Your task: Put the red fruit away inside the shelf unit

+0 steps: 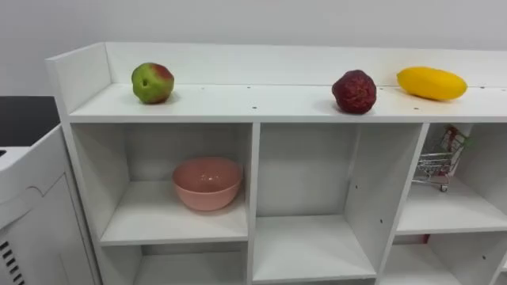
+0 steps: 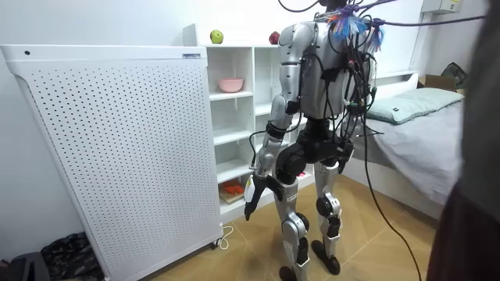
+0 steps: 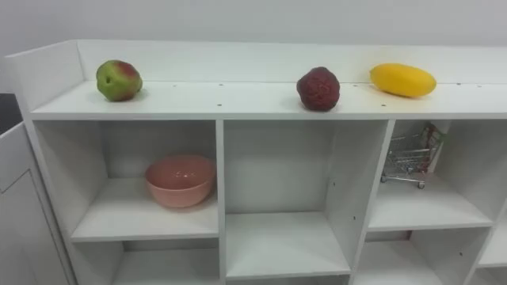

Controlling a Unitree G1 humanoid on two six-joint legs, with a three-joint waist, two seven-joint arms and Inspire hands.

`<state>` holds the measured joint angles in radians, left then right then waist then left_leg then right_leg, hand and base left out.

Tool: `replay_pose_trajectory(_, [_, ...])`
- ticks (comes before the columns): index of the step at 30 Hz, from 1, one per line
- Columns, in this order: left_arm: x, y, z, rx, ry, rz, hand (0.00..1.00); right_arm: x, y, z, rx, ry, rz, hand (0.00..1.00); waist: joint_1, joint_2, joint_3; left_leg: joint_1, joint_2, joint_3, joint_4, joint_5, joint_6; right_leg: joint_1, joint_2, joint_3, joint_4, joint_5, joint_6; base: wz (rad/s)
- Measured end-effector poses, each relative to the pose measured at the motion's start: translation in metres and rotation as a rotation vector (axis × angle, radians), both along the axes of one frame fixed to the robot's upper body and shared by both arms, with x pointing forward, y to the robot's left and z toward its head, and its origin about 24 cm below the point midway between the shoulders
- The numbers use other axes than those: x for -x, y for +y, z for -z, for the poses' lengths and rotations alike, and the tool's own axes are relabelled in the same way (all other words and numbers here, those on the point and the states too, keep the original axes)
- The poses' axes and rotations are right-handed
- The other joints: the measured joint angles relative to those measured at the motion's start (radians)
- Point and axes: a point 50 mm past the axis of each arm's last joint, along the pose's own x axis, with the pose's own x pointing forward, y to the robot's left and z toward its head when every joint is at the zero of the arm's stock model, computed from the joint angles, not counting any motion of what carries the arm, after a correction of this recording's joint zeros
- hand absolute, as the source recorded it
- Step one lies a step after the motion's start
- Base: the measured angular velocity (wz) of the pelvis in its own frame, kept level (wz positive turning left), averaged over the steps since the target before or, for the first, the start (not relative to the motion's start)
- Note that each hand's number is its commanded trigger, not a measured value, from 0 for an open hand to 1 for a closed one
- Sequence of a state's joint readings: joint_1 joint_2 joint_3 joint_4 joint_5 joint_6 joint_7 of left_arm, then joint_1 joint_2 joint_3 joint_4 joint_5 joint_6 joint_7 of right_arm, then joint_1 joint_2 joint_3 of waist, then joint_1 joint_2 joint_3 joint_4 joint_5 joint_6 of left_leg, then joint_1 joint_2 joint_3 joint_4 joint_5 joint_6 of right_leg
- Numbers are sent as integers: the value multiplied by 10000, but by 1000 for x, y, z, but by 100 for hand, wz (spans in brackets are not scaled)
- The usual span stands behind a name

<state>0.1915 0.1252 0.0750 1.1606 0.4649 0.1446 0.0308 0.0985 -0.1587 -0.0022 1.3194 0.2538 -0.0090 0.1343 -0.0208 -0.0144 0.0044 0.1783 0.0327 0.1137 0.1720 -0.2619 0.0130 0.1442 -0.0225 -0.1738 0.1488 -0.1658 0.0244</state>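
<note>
My left hand (image 2: 251,195) hangs by my thigh, fingers loose and empty. Atop the closet (image 1: 261,103) the yellow mango (image 1: 432,83) lies with its long axis left-right, near the dark red fruit (image 1: 354,92). The apple (image 1: 152,82) sits far left.

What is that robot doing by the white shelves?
The robot stands facing the white shelf unit, its left hand hanging at its side. A green-and-red apple, a dark red bumpy fruit and a long yellow fruit lie on its top. A pink bowl sits in the upper left compartment.
</note>
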Motion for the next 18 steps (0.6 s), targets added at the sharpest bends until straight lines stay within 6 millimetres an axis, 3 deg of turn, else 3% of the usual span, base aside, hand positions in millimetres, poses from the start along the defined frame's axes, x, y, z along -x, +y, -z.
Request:
replay_pose_trajectory(15, [-3,0,0,63,-250,76,0,-4,0,0,212,-233,173,0,-1,23,-24,-6,23,-14,57,-9,-15,-10,43,114,-78,-1,-9,0])
replay_pose_trajectory(18, [-8,-1,0,166,-522,113,0,-8,-2,-1,321,-366,-12,0,25,90,-18,32,32,-1,60,-8,-15,-47,65,349,21,-1,-10,-4])
